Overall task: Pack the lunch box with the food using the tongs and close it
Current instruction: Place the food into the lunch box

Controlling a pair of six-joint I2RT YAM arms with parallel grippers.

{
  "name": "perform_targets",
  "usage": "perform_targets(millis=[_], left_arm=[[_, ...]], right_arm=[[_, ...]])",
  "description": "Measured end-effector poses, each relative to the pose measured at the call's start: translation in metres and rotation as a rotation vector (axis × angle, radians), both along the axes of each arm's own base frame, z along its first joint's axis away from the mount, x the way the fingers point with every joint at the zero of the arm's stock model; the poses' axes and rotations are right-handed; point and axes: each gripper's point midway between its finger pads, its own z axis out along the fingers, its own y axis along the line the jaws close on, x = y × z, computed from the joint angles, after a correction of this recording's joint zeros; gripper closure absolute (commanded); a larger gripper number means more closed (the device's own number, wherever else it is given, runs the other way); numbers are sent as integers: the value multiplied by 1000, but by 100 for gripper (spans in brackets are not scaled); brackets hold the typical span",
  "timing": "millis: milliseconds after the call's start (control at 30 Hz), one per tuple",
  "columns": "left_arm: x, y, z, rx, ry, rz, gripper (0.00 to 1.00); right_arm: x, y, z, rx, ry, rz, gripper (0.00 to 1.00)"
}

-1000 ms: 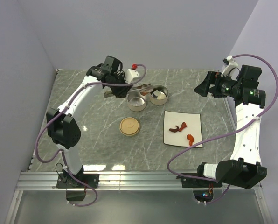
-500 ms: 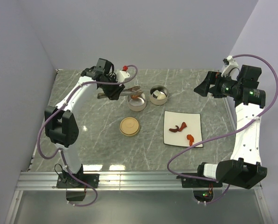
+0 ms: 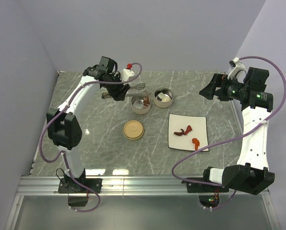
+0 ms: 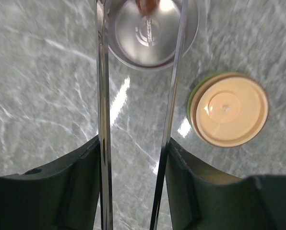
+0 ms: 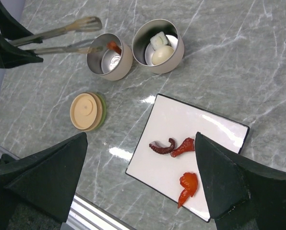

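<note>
My left gripper (image 3: 120,91) is half open around the silver tongs (image 3: 136,89), each arm lying against a finger (image 4: 88,167). The tongs' arms (image 4: 102,96) stand spread, reaching over the left tin (image 3: 140,104) of the lunch box. A brown sausage (image 5: 114,47) sits inside that tin at its far rim, by one tong tip. The right tin (image 5: 174,52) holds a white egg (image 5: 162,54) and a white piece. Red curved bits (image 5: 188,184) and a dark tentacle (image 5: 163,147) lie on the white plate (image 5: 205,127). My right gripper (image 5: 141,136) hangs open, high above the plate.
A tan round lid (image 3: 134,130) with a green rim lies flat on the marble table in front of the tins, also in the left wrist view (image 4: 228,109). Grey walls close the table at the left and back.
The left arm drew back to the left with the tongs, and the tongs' arms have spread apart. The sausage, carried between the tips before, now rests in the left tin. The right arm stayed still.
</note>
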Motion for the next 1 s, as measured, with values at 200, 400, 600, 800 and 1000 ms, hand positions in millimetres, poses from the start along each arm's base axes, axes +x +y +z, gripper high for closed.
perform_targets(millis=[200, 400, 600, 800, 1000], left_arm=[[3, -19, 34, -78, -56, -19, 44], [-4, -29, 41, -96, -53, -26, 46], [-1, -26, 34, -70, -50, -10, 50], [7, -22, 8, -22, -8, 13, 52], [12, -20, -9, 17, 16, 25, 52]], right_arm=[[-1, 2, 1, 9, -1, 11, 0], [-1, 3, 1, 11, -1, 13, 0], [0, 3, 0, 12, 2, 13, 0], [0, 2, -1, 13, 7, 13, 0], [1, 2, -2, 14, 11, 13, 0]])
